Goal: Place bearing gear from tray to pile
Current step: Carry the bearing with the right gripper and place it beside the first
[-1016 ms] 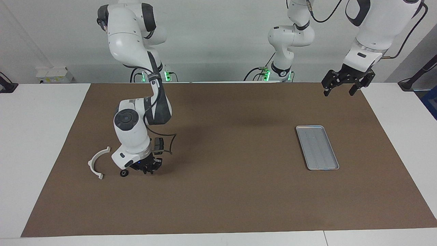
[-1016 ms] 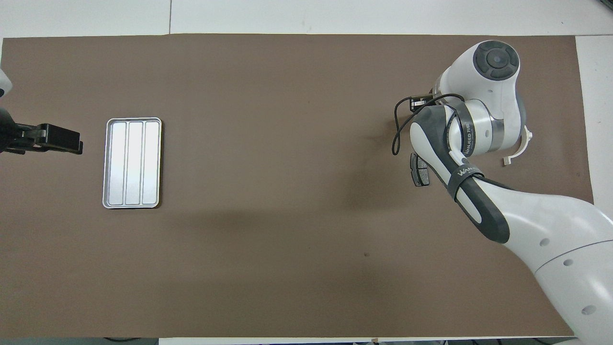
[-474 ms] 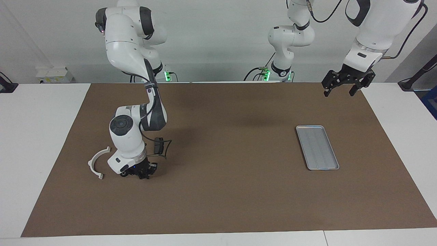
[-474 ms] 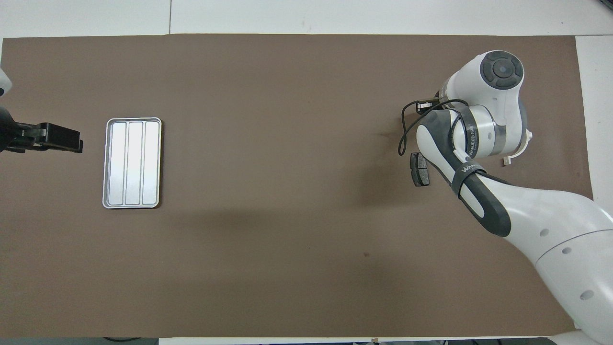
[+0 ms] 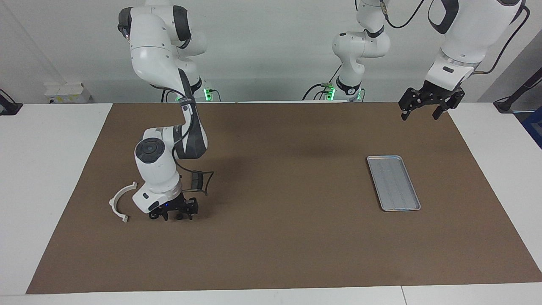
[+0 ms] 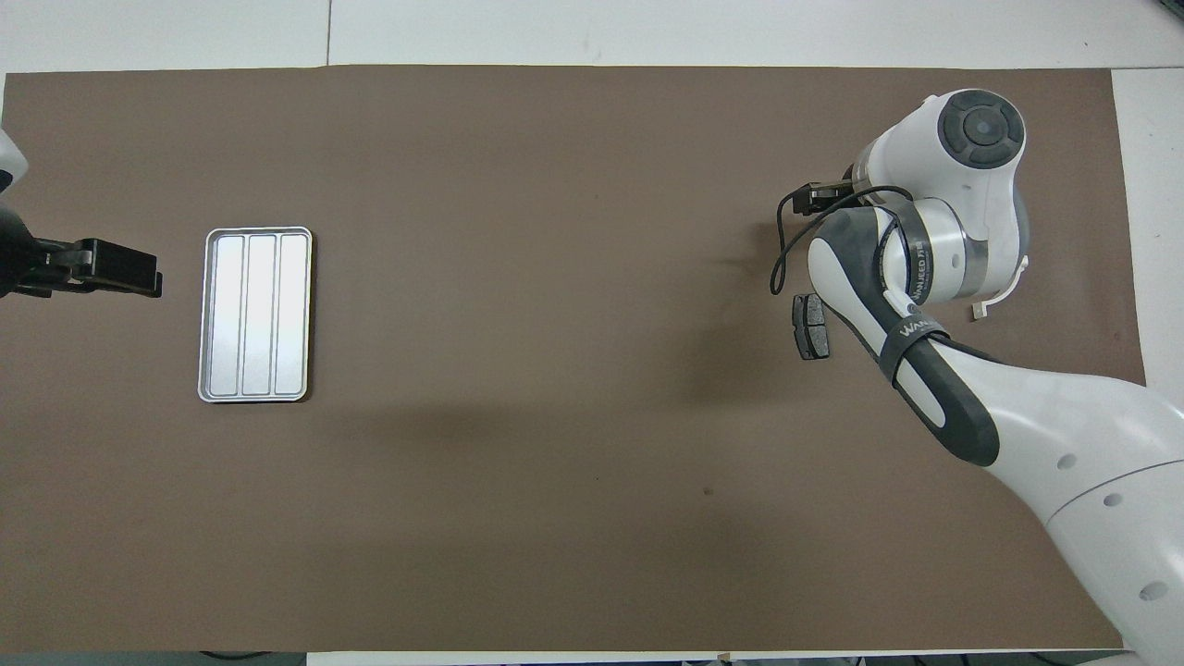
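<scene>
Beside bracket (image 5: 120, 201), right gripper (image 5: 173, 216) now spread.

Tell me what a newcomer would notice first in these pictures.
The right arm, bent low over the mat, with its tool down at the surface beside the white curved bracket and a dark brake pad. At the left arm's end lies the silver tray, nothing in it. The left tool waits in the air by the mat's edge.

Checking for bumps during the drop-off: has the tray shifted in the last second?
No. The tray keeps its position and angle against the brown mat's edges.
</scene>
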Controlling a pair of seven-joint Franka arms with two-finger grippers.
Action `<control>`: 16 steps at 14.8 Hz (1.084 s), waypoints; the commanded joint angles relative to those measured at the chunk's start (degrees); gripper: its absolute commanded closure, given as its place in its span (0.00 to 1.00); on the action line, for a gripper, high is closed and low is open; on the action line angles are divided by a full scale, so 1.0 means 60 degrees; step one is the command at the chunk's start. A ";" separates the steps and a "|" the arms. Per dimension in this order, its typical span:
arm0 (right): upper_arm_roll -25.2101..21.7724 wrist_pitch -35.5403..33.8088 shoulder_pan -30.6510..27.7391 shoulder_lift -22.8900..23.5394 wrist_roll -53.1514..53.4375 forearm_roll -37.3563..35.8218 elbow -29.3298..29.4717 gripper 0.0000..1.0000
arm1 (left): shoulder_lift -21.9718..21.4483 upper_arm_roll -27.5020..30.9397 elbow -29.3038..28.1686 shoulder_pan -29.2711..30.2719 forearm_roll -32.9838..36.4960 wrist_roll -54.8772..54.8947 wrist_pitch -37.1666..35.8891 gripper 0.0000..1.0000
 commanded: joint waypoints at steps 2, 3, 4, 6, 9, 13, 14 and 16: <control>0.0091 -0.0340 -0.0230 -0.0603 -0.0054 0.0087 -0.0169 0.00 | -0.0382 0.0050 -0.0446 -0.0095 0.0150 -0.0109 0.0217 0.00; 0.0106 -0.0617 -0.0244 -0.0676 -0.0068 0.0087 -0.0155 0.00 | -0.0382 0.0050 -0.0446 -0.0080 0.0150 -0.0109 0.0217 0.00; 0.0091 -0.0808 -0.0244 -0.0851 -0.0069 0.0087 -0.0155 0.00 | -0.0382 0.0050 -0.0446 -0.0051 0.0150 -0.0095 0.0246 0.00; 0.0106 -0.1596 -0.0259 -0.1348 -0.0069 0.0102 -0.0169 0.00 | -0.0382 0.0050 -0.0475 -0.0007 0.0150 -0.0080 0.0450 0.00; 0.0106 -0.3440 -0.0274 -0.2664 -0.0069 0.0102 -0.0213 0.00 | -0.0382 0.0152 -0.0489 0.0081 0.0150 0.0022 0.0582 0.00; 0.0178 -0.6121 -0.0390 -0.4773 -0.0098 0.0671 -0.0213 0.00 | -0.0396 0.0167 -0.0563 0.0139 0.0150 0.0037 0.0671 0.00; 0.0280 -0.6577 -0.0565 -0.5126 -0.0098 0.0746 -0.0213 0.00 | -0.0425 0.0167 -0.0592 0.0139 0.0150 0.0066 0.0686 0.00; 0.0762 -0.7224 -0.0960 -0.5699 -0.0098 0.0776 -0.0199 0.00 | -0.0470 0.0167 -0.0738 0.0139 0.0150 0.0067 0.0890 0.00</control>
